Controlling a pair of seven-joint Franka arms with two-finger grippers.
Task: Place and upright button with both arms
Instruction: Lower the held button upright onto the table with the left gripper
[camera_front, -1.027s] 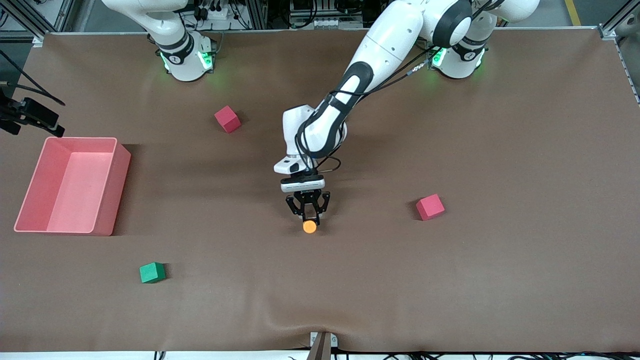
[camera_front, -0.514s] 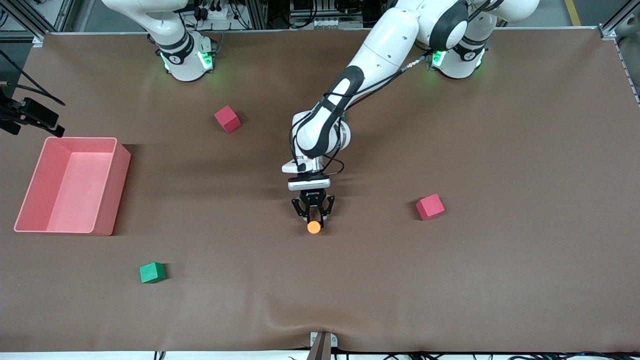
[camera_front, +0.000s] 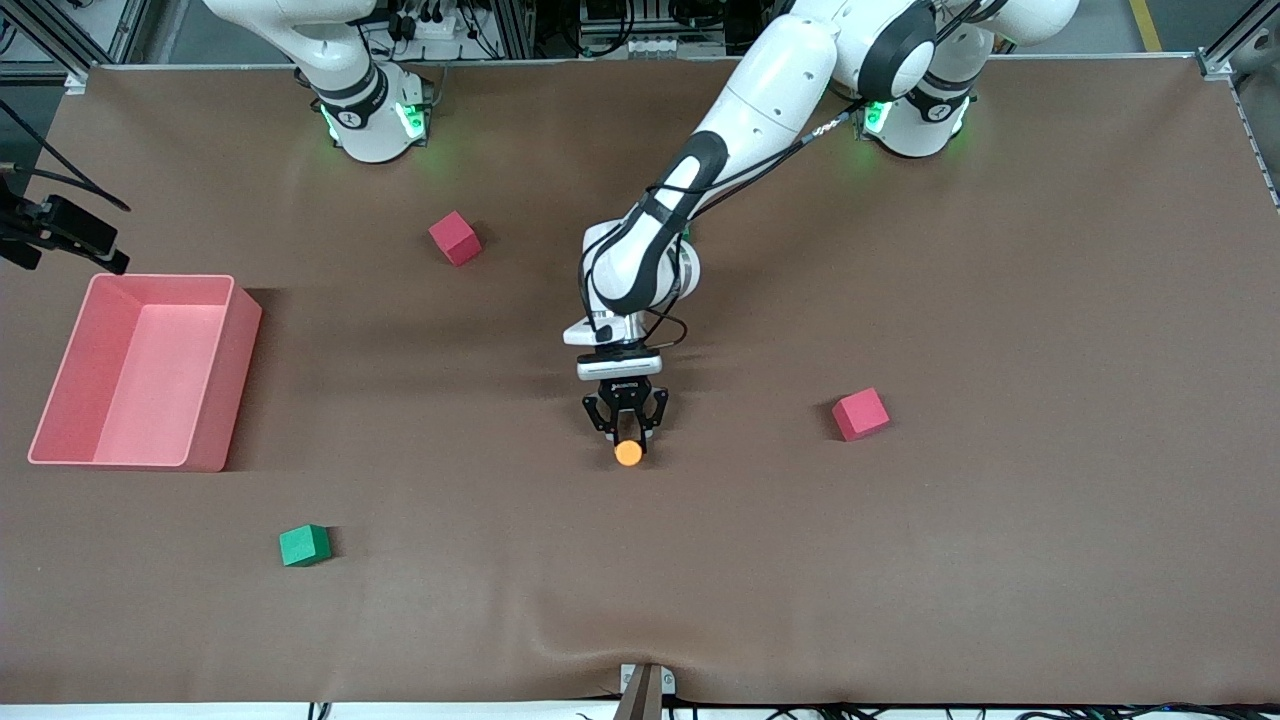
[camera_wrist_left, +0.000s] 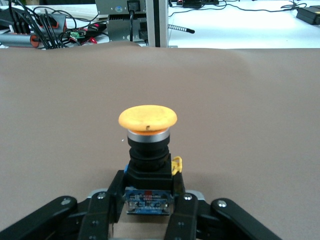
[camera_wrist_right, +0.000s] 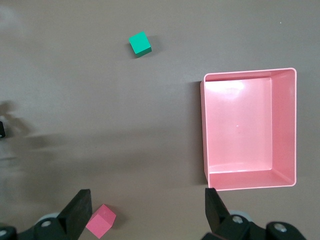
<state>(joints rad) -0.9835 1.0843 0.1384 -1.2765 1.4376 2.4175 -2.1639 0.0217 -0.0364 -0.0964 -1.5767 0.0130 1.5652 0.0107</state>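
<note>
The button (camera_front: 628, 453) has a round orange cap and a black body and is at the middle of the table. My left gripper (camera_front: 626, 434) is low over the table and shut on the button's black body. In the left wrist view the cap (camera_wrist_left: 147, 117) points away from the left gripper (camera_wrist_left: 148, 202), and a blue underside with contacts shows between the fingers (camera_wrist_left: 102, 212). I cannot tell whether the button touches the table. My right gripper (camera_wrist_right: 147, 212) is open and empty, high over the table near a red cube (camera_wrist_right: 100, 221); it is at the left edge of the front view.
A pink bin (camera_front: 215, 375) stands at the right arm's end of the table; it also shows in the right wrist view (camera_wrist_right: 287, 125). A green cube (camera_front: 304, 545) lies nearer the front camera. One red cube (camera_front: 455, 238) lies near the right arm's base, another (camera_front: 860, 414) toward the left arm's end.
My left gripper with the button has shifted slightly toward the left arm's end of the table and its forearm has swung round; over the last half second it is nearly still.
</note>
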